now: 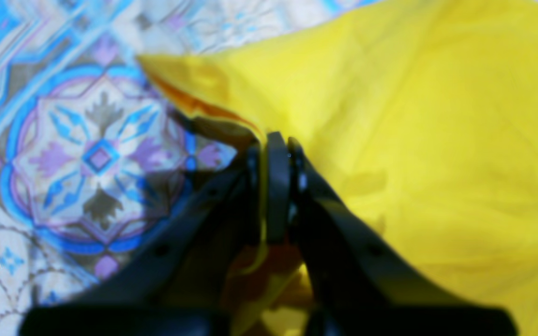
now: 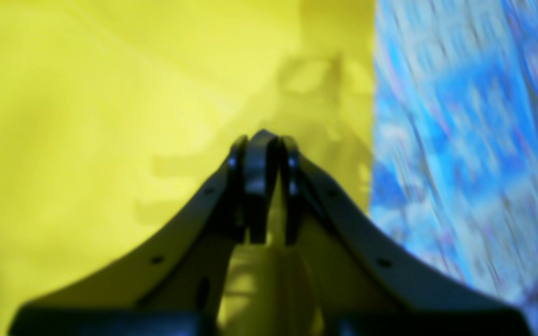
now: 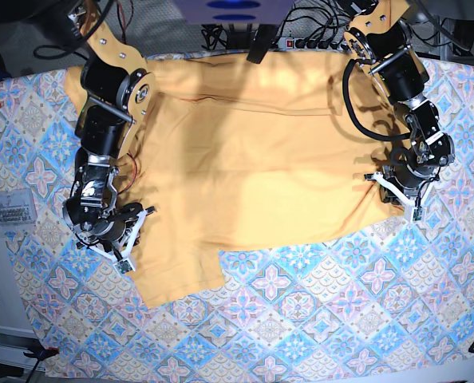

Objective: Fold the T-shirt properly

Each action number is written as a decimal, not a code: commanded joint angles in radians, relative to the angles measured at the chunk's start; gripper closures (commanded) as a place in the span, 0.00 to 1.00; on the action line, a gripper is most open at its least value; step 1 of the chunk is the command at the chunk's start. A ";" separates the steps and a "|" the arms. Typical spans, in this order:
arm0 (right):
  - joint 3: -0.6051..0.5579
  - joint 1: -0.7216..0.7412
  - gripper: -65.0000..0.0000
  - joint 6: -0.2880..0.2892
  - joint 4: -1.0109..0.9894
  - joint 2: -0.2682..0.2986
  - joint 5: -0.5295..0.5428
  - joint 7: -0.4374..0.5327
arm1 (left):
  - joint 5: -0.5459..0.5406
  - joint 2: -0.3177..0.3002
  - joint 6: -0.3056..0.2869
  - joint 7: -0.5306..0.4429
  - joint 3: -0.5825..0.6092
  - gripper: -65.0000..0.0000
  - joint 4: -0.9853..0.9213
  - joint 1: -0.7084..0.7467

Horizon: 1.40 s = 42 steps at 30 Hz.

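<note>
We find the left pincer clenched on a raised edge of the T-shirt. The right pincer stands slightly parted over the cloth, grasping nothing. The shirt lies spread on the tablecloth covering the bench.

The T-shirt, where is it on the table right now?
In the base view the T-shirt lies spread across the tablecloth, upper middle, between the left end effector and the right end effector.
</note>
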 commanded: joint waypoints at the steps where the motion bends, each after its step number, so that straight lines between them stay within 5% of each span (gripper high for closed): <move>1: 0.003 0.043 0.92 -0.037 -0.012 0.014 0.003 0.033 | -0.015 -0.010 -0.003 -0.013 0.004 1.00 0.033 -0.004; 7: 0.001 0.072 0.92 -0.218 -0.172 0.066 0.004 0.199 | -0.015 -0.008 -0.003 -0.015 0.004 1.00 0.051 0.023; 11: 0.003 0.075 0.93 -0.221 -0.231 0.099 0.003 0.323 | -0.015 -0.008 -0.003 -0.015 0.002 1.00 0.051 0.025; 16: 0.003 0.076 0.91 -0.223 -0.268 0.126 0.004 0.333 | -0.014 -0.008 -0.003 -0.013 0.002 1.00 0.051 0.025; 24: 0.003 0.076 0.56 -0.224 -0.267 0.148 0.009 0.342 | -0.015 -0.008 -0.003 -0.013 0.006 1.00 0.053 0.042; 29: 0.003 0.096 0.45 -0.224 -0.276 0.148 0.007 0.342 | -0.015 -0.008 -0.003 -0.013 0.006 1.00 0.053 0.046; 42: 0.004 0.099 0.45 -0.224 -0.480 0.191 0.009 0.454 | -0.015 -0.010 -0.003 -0.013 0.002 1.00 0.053 0.053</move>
